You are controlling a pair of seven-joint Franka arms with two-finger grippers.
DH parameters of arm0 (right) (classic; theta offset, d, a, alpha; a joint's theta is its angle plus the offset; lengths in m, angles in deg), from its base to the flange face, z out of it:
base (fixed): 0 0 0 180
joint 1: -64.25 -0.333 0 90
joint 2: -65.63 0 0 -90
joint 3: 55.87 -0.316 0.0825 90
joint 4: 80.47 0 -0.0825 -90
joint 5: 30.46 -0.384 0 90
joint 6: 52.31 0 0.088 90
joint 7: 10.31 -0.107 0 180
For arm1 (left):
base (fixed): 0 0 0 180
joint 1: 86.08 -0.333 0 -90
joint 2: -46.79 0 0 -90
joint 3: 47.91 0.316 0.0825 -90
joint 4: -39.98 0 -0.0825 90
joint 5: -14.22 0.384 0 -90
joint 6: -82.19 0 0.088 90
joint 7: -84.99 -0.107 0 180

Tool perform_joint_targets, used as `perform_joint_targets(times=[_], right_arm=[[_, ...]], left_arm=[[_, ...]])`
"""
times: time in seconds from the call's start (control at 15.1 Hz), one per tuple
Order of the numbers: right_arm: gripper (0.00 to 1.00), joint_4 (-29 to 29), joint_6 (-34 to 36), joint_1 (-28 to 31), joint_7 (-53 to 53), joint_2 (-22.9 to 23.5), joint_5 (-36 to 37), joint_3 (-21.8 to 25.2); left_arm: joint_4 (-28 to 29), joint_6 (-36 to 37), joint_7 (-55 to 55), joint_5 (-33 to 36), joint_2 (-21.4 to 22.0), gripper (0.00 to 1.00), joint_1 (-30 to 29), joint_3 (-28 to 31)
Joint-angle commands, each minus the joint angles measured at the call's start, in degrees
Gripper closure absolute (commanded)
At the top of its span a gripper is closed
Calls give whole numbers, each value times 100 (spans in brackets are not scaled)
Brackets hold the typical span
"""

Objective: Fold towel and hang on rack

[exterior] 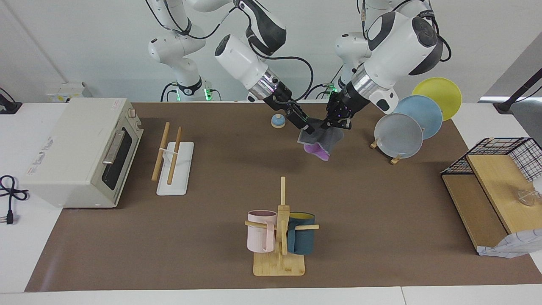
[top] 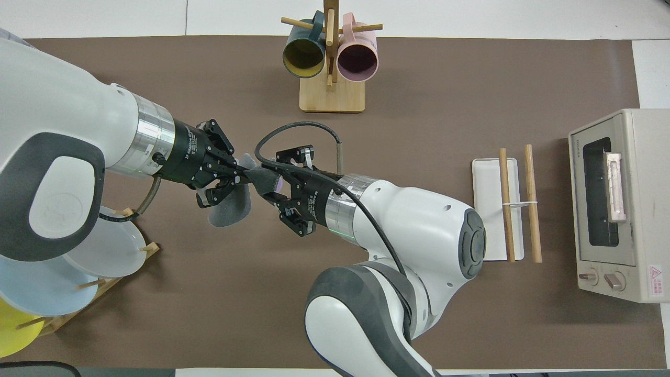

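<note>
Two grippers meet at the towel (exterior: 318, 141), which hangs in the air over the brown mat, bunched into a drooping fold with the dark grey face outward and a lobe of purple showing at its bottom. The left gripper (exterior: 327, 125) is pinched tight on one upper corner and carries the cloth's weight. The right gripper (exterior: 308, 127) has its fingers at the other upper edge, though from the facing view it is hard to tell whether they have fully bitten or merely bracket the hem. The step in hand appears to be a second grasp, so that the right arm can take the towel over from the left and carry it alone. To do it well, the right gripper should catch both layers near the corner rather than a single ply, and the left should hold steady until that grip is sure; then the left can let go, leaving the cloth to the right. The rack (exterior: 171, 156) lies well apart, toward the right arm's end of the table, just beside the toaster oven (exterior: 80, 151), its two wooden rods bare, so hanging is not yet begun.
</note>
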Motion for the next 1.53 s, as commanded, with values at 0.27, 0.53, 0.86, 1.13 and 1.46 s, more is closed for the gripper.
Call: perform_joint_targets(times=[0.27, 0.53, 0.86, 1.13, 1.46], right_arm=[[100, -184, 6, 186, 167, 76, -121, -42], [100, -184, 32, 186, 158, 76, -121, -42], [100, -386, 1232, 667, 411, 32, 20, 2], [100, -369, 2823, 1713, 1517, -222, 265, 2], [100, -343, 4293, 2751, 2889, -346, 731, 2]], left_arm=[[209, 50, 84, -78, 201, 100, 24, 34], [350, -2, -109, -78, 315, 0, 112, 16], [358, -2, -319, -43, 315, 0, 77, 25], [499, -11, -1108, -8, 377, 0, -89, 69], [613, 59, -3418, 377, 429, 0, -854, 69]])
